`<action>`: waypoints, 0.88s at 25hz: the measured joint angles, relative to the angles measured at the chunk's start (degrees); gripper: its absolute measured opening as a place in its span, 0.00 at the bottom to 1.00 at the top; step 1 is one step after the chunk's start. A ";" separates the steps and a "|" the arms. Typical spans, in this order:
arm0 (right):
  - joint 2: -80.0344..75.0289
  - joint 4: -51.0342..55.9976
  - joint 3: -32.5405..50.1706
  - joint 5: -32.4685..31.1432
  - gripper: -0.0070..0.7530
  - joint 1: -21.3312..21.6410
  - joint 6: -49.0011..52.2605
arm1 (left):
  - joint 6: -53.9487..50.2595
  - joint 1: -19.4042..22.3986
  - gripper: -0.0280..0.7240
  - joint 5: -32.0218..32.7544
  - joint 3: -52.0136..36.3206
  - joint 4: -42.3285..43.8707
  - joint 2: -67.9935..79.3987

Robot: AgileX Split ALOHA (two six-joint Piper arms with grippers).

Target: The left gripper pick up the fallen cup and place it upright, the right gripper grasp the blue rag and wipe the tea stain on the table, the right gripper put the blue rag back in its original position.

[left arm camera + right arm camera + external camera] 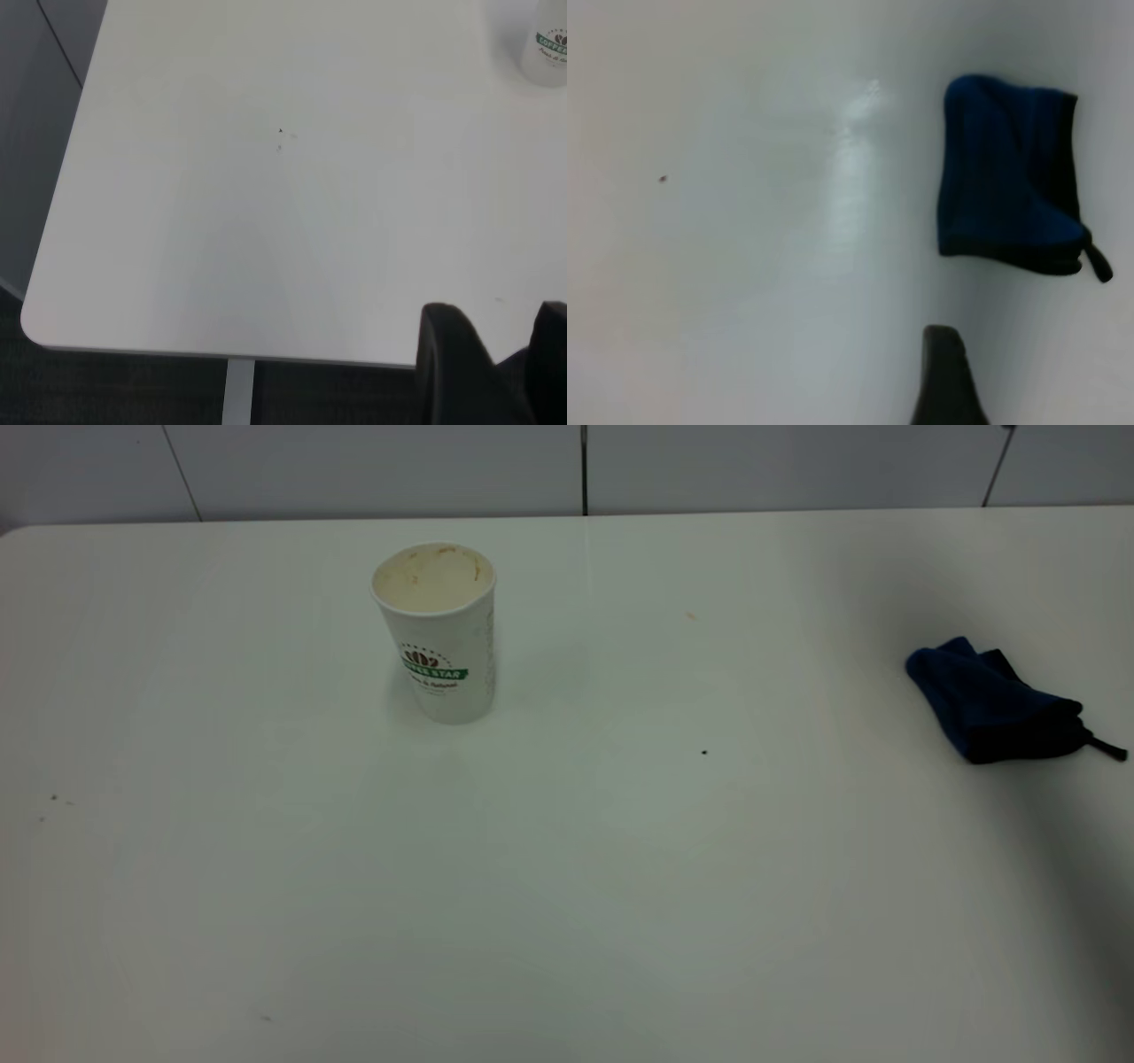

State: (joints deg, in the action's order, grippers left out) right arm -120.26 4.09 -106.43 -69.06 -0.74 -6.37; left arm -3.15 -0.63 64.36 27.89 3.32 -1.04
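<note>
The white paper cup (438,633) stands upright on the white table (567,886), left of middle, its stained inside showing; its base also appears in the left wrist view (551,44). The blue rag (992,704) lies crumpled near the right edge, and shows in the right wrist view (1005,168). The tea stain is not visible in any view. Neither arm appears in the exterior view. My left gripper (498,312) hangs open over the table's near-left corner, far from the cup, holding nothing. Of my right gripper only one black finger (946,376) shows, short of the rag, with bare table beside it.
A tiny black dot (704,752) marks the table's middle, and faint specks (53,799) lie at the left. The rounded table corner (35,323) drops to dark floor, with a table leg (237,390) below. A grey panelled wall (354,469) runs behind the far edge.
</note>
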 joint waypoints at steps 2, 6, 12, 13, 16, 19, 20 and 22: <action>7.69 0.39 6.87 -0.18 0.74 -2.12 0.82 | 0.00 0.00 0.36 0.00 0.00 0.00 0.00; 25.52 0.39 20.93 -0.99 0.73 -6.57 2.18 | 0.00 0.00 0.36 0.00 0.00 0.00 0.00; 51.62 -2.77 34.84 -1.42 0.73 -7.72 2.50 | 0.00 0.00 0.36 0.00 0.00 0.00 0.00; 56.43 -3.43 37.56 -1.49 0.73 -7.72 3.01 | 0.00 0.00 0.36 0.00 0.00 0.00 0.00; 70.88 -5.11 46.24 -1.15 0.73 -7.93 6.90 | 0.00 0.00 0.36 0.00 0.00 0.00 0.00; 87.71 -7.72 54.79 -0.46 0.73 -8.42 11.70 | 0.00 0.00 0.36 0.00 0.00 0.00 0.00; 93.16 -8.27 56.73 -1.46 0.73 -8.41 12.75 | 0.00 0.00 0.36 0.00 0.00 0.00 0.00; 101.49 -8.50 58.98 -1.93 0.73 -8.41 13.45 | 0.00 0.00 0.36 0.00 0.00 0.00 0.00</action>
State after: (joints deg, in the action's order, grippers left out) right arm -18.77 -4.40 -47.45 -71.00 -9.15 7.09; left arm -3.15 -0.63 64.36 27.89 3.32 -1.04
